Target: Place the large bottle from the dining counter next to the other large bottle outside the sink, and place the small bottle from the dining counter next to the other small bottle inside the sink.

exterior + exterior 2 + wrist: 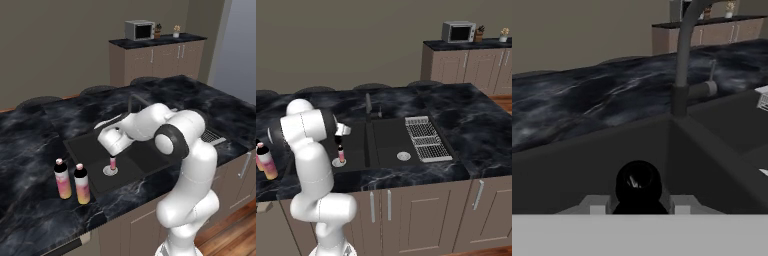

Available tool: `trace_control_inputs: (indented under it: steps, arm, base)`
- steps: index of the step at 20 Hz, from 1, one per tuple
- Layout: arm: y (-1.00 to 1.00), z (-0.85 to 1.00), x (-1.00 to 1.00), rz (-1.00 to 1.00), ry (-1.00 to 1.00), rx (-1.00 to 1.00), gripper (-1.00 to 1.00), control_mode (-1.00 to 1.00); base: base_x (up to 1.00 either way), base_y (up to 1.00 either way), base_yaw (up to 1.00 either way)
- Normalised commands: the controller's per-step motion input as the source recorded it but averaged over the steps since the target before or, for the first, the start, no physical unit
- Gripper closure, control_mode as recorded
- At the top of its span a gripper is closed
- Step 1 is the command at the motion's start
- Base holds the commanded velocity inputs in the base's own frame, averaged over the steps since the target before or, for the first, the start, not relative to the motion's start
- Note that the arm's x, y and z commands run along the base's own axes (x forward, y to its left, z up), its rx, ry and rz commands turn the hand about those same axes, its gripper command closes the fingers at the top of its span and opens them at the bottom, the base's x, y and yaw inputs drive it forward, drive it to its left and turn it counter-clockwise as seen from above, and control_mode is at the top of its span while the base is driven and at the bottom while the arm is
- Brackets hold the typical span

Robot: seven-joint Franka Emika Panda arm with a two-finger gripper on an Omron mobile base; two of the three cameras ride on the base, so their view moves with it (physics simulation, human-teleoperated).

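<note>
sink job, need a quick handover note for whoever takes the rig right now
Gripper: open just above the small pink bottle, low inside the sink, left basin.
Small pink bottle: upright in the same basin by the drain, just below the hand.
Two large pink-yellow bottles: side by side on the dining counter, just outside the sink's left edge.
Done: the large-bottle step looks finished.
Left: lift clear.

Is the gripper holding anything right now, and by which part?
No: the gripper is open just above the small bottle, over the sink.
</note>
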Motion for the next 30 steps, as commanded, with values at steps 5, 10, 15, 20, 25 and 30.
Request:
trace_control_inputs:
  steps: [5,10,15,20,25,30]
  arm:
    - [0.0,0.17,-0.02,0.25,-0.01,0.0,1.0,-1.0]
    - [0.0,0.05,-0.08,0.26,0.0,0.0,1.0,-1.0]
    - [0.0,0.0,-0.11,0.18,0.0,-0.03,1.0,-1.0]
    - [0.06,0.0,-0.23,0.09,0.0,-0.1,1.0,-1.0]
    - [0.11,-0.1,-0.25,0.07,0.0,-0.09,1.0,-1.0]
    - [0.1,-0.16,-0.19,0.06,-0.01,-0.03,1.0,-1.0]
  base:
    - [0.0,0.0,0.0]
    - [0.0,0.0,0.0]
    - [0.0,0.0,0.0]
    - [0.0,0.0,0.0]
    - [0.0,0.0,0.0]
    - [0.0,0.0,0.0]
